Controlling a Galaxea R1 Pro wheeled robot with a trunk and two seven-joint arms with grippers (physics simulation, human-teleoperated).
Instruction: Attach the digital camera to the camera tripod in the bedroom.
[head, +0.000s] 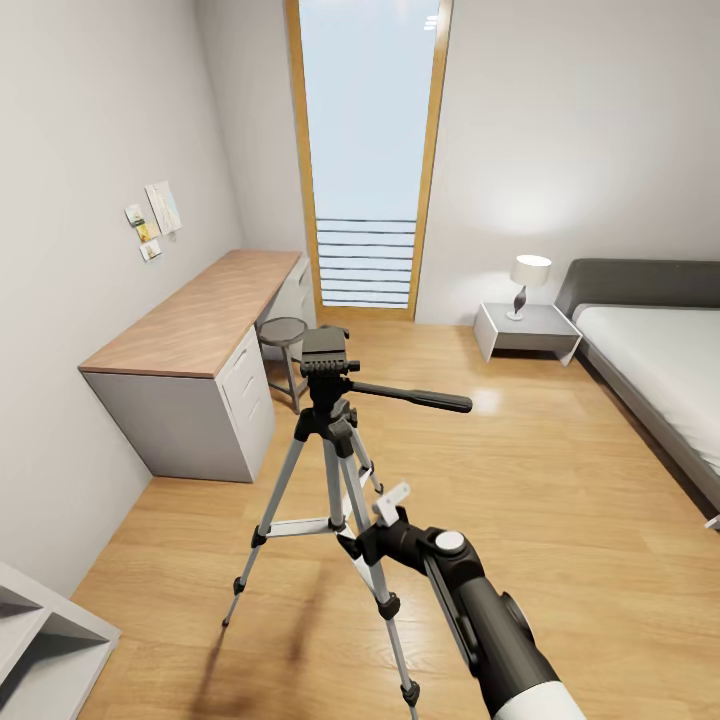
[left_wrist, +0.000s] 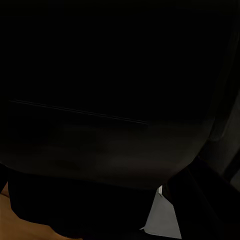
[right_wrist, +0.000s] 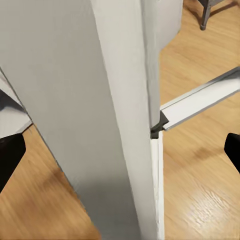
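The camera tripod (head: 333, 445) stands on the light wood floor in the middle of the bedroom, silver legs spread, its black head (head: 325, 355) bare on top and its pan handle (head: 420, 397) pointing right. My right gripper (head: 372, 525) reaches in low against one leg. In the right wrist view that silver leg (right_wrist: 100, 125) runs between the two black fingertips (right_wrist: 10, 160), which stand wide apart on either side, so my right gripper (right_wrist: 120, 155) is open. The digital camera is out of view. A dark blurred mass (left_wrist: 110, 100) sits close in the left wrist view and I cannot make out fingers in it.
A wood-topped grey desk (head: 200, 320) runs along the left wall with a round stool (head: 283, 330) beside it. The tall wood-framed window (head: 368, 150) is straight ahead. A nightstand (head: 525, 328) with a lamp (head: 528, 275) and the grey bed (head: 660, 350) stand at right. A white shelf (head: 40, 640) sits near left.
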